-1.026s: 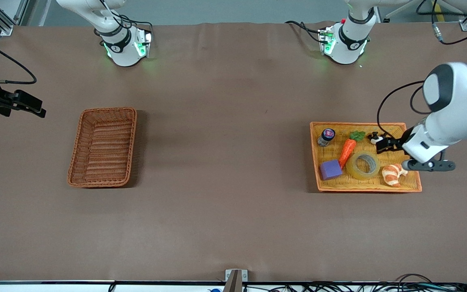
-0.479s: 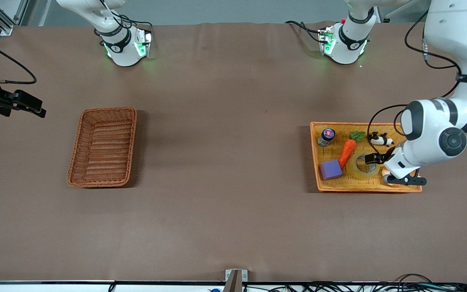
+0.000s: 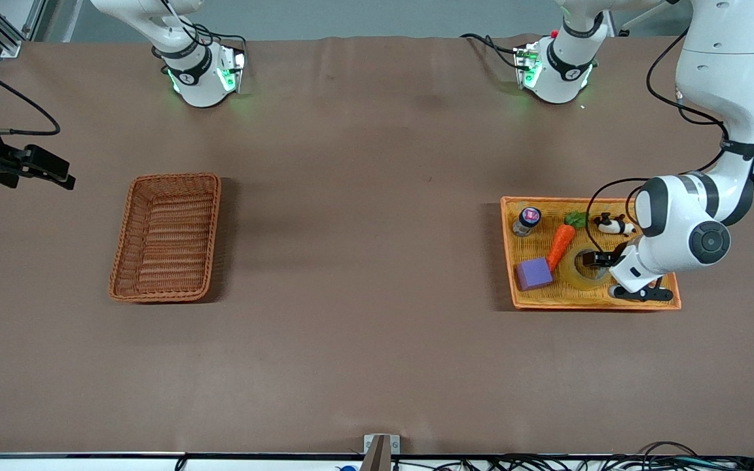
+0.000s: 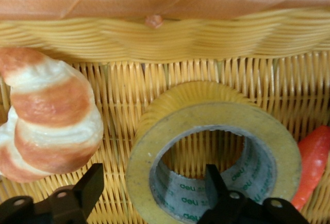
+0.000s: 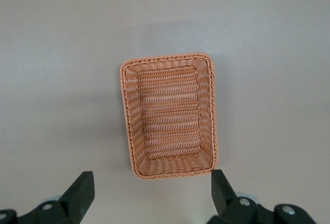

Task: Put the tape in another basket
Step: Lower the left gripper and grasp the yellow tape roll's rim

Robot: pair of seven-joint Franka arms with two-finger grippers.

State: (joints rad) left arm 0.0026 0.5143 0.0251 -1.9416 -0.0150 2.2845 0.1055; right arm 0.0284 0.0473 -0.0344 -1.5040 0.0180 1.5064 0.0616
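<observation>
The left end effector (image 4: 152, 190), fingers spread, is straddling one wall of the tape (image 3: 580, 269) in the yellow tray (image 3: 666, 302), at the croissant's (image 4: 49, 118) three o'clock; it should be squeezing squarely, while the right end effector (image 5: 149, 193) is waiting, spread, over the basket (image 3: 166, 237).

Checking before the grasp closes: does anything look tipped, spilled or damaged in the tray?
Nothing stands out. The tape lies flat in the orange tray, between the croissant and the carrot. The left tool straddles the tape's wall, one finger inside the core.
</observation>
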